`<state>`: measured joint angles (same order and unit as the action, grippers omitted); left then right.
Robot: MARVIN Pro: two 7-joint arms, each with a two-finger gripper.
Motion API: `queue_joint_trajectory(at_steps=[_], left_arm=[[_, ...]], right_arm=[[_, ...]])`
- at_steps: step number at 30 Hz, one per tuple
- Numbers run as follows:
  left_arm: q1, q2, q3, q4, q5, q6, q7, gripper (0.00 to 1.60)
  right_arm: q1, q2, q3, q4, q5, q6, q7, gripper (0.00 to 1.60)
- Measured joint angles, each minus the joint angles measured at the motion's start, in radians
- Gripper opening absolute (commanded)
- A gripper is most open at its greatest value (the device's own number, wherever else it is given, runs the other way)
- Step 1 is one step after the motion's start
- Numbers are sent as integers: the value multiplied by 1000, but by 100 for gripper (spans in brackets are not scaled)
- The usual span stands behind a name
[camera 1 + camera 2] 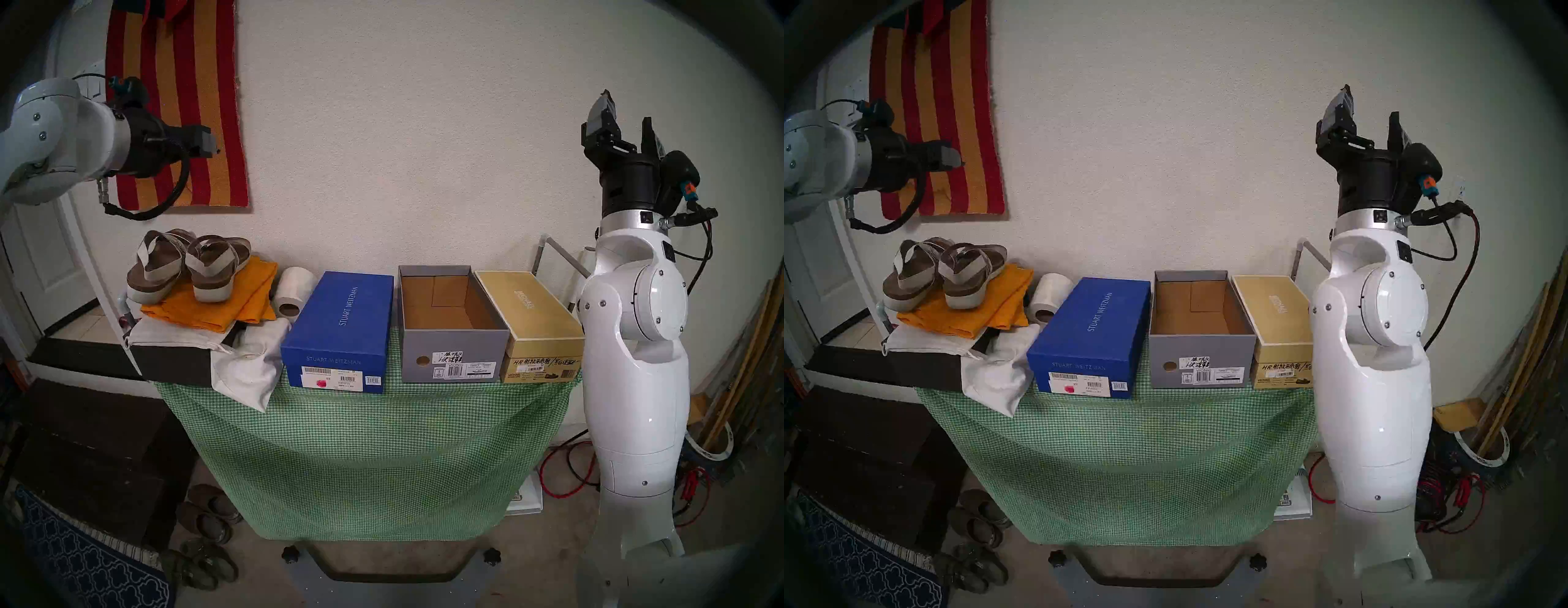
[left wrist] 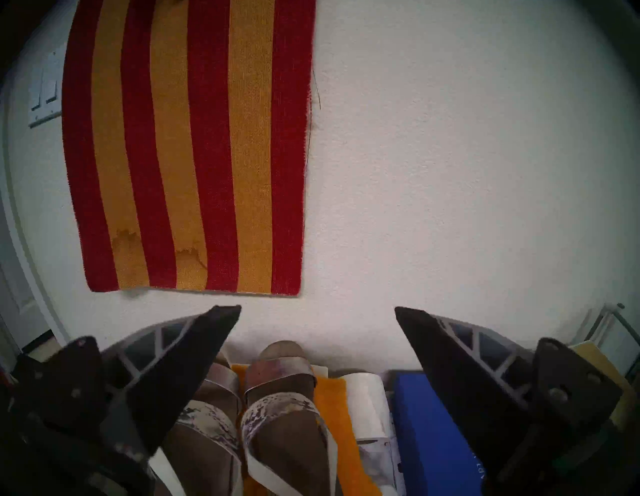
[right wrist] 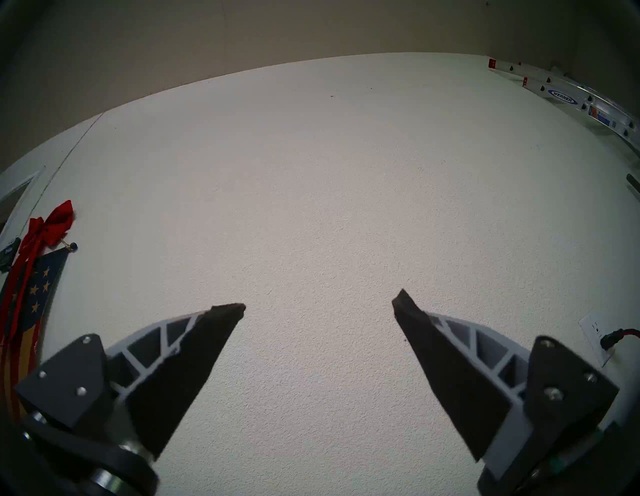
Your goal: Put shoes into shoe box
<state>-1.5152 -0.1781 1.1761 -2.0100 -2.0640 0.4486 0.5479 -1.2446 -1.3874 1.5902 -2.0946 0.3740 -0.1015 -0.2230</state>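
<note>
The two beige-white platform sandals (image 1: 186, 267) (image 1: 947, 274) (image 2: 277, 426) stand side by side on a folded orange cloth (image 1: 237, 301) at the table's left end. The grey shoe box (image 1: 449, 322) (image 1: 1199, 331) sits lidless and holds nothing, between a blue box and a gold-tan box. My left gripper (image 1: 210, 144) (image 1: 951, 157) (image 2: 318, 308) hangs open well above the sandals, pointing at the wall. My right gripper (image 1: 623, 119) (image 1: 1371, 114) (image 3: 318, 304) is open, raised high at the right and pointing up, far from the box.
A blue STUART WEITZMAN box (image 1: 339, 331) and a gold-tan MICHAEL box (image 1: 534, 327) flank the grey box on the green checked cloth (image 1: 373, 458). A white roll (image 1: 292, 293), white bags (image 1: 250, 361) and a dark lid (image 1: 178, 365) lie left. Slippers (image 1: 208, 513) are on the floor.
</note>
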Motion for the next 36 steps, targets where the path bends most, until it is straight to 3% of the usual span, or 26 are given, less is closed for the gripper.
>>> queue_joint_trajectory(at_steps=[14, 25, 30, 36], left_arm=[[-103, 56, 94, 83, 94, 257, -219, 160], [-149, 75, 151, 126, 255, 458, -429, 160], [-153, 69, 172, 139, 363, 498, -523, 160], [-147, 45, 194, 163, 503, 489, -635, 160]], right_arm=[[0, 0, 0, 0, 0, 0, 0, 160], [0, -1, 0, 0, 0, 0, 0, 160], [0, -1, 0, 0, 0, 0, 0, 160], [0, -1, 0, 0, 0, 0, 0, 160]])
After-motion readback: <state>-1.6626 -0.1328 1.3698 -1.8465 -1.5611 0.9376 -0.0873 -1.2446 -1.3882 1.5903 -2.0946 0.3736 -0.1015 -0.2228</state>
